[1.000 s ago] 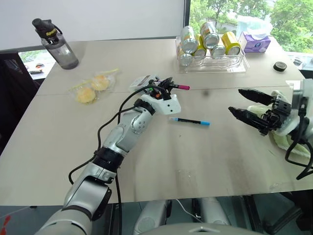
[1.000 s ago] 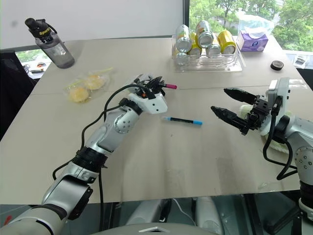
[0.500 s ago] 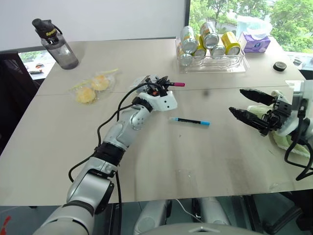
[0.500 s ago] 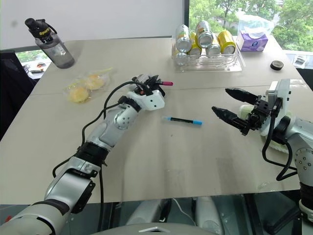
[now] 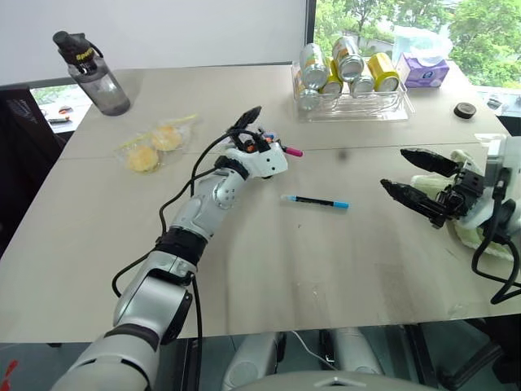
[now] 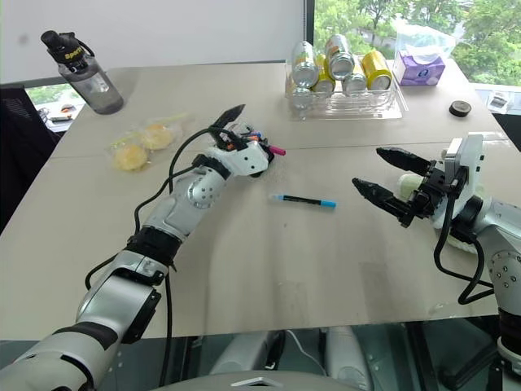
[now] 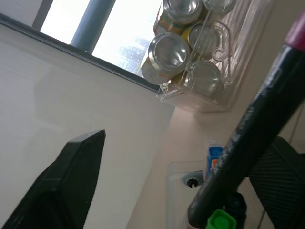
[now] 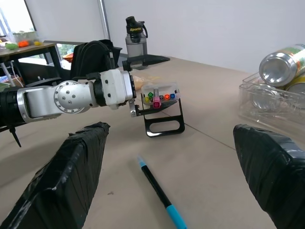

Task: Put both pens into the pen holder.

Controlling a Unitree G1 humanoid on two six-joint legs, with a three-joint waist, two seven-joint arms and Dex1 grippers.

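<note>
Since a second ago the left gripper [image 6: 238, 129] has sprung wide, freeing the magenta-ended pen [image 8: 155, 102], which now stands in the pen holder [image 8: 161, 106]. Right gripper [image 6: 389, 177] waits spread near the blue-capped pen [image 6: 303, 199], flat on the table [image 6: 269, 277].

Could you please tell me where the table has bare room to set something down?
The near half of the table, below the blue-capped pen, is bare, as is the stretch between the water bottle and the tray of cans. It is crowded around the pen holder, where the left gripper sits.
</note>
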